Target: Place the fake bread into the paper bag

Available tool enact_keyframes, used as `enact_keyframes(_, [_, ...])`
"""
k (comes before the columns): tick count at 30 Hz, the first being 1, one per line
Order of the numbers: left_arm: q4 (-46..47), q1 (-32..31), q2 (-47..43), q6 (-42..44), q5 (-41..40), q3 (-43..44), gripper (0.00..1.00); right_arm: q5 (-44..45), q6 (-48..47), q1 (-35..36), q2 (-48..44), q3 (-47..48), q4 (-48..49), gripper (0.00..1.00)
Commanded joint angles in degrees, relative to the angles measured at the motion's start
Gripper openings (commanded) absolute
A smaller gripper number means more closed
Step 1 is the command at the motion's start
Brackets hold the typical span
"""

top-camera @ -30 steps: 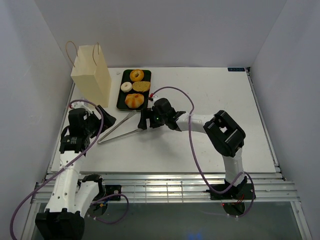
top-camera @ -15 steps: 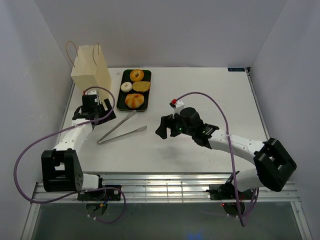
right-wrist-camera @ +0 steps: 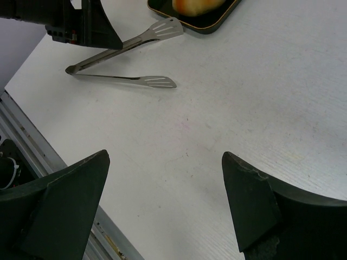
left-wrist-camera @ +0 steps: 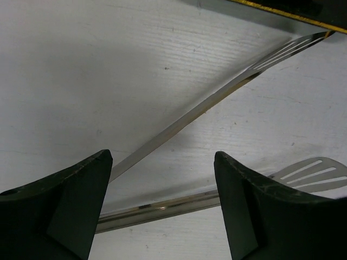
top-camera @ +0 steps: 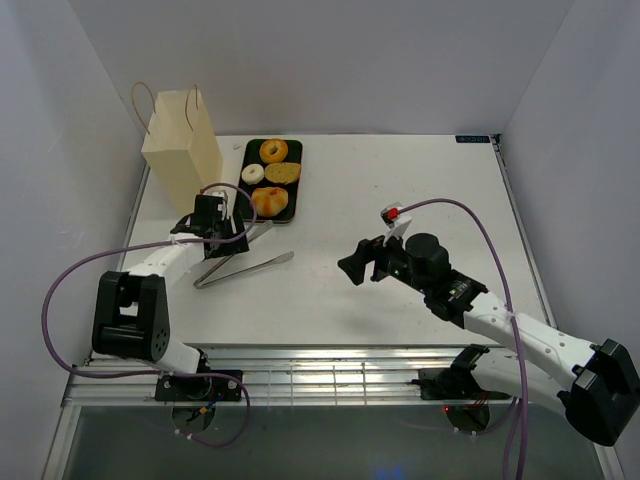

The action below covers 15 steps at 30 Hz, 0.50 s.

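**Item 1, paper bag** (top-camera: 183, 145): It stood upright at the far left corner of the counter (top-camera: 420, 190), with both thin loop handles sticking up.

**Item 2, fake bread, four pieces:** All four lay in the black tray (top-camera: 241, 190), which sat near the bag on its right.
- The orange-brown ring (top-camera: 273, 150) was at the far end.
- The white ring (top-camera: 253, 173) and the flat tan piece (top-camera: 283, 172) lay side by side in the middle.
- The golden bun (top-camera: 268, 201) was at the near end.

**Item 3, metal tongs** (top-camera: 255, 267): They lay flat on the counter with the arms splayed. One slotted tip reached the tray's near edge, and the joined end pointed to the near left.

**Item 4, my left jaws:** They were released, with the fingers (left-wrist-camera: 65, 206) spread wide. They hung low over the two arms of the tongs, just off the tray's near left corner. They grasped nothing. I could not tell whether a finger touched the metal.

**Item 5, my right jaws:** They were also released, with the fingers (right-wrist-camera: 59, 206) wide apart. They sat over bare counter near the middle, well apart from tray and bag, and faced the tongs. Nothing was between them.
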Motion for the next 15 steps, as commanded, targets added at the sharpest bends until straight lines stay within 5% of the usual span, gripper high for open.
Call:
enact_keyframes(1, [-0.1, -1.0, 1.9, -0.3, -3.8, 0.7, 0.86, 2.7, -1.3, -0.5, -2.2, -1.2, 1.0, 0.9])
enact_keyframes(6, [-0.5, -2.2, 5.1, -1.7, -4.4, 1.3, 0.75, 2.8, -1.5, -0.5, -3.5, -2.2, 0.6, 0.9])
enact_keyframes(8, [-1.1, -3.0, 6.5, -2.4, -4.7, 1.5, 0.63, 2.8, -1.4, -0.5, -4.0, -2.6, 0.7, 0.9])
enact_keyframes(15, [-1.3, -8.5, 7.4, -6.2, -3.3, 1.6, 0.5, 3.4, -1.2, -0.5, -4.7, -2.9, 0.1, 0.9])
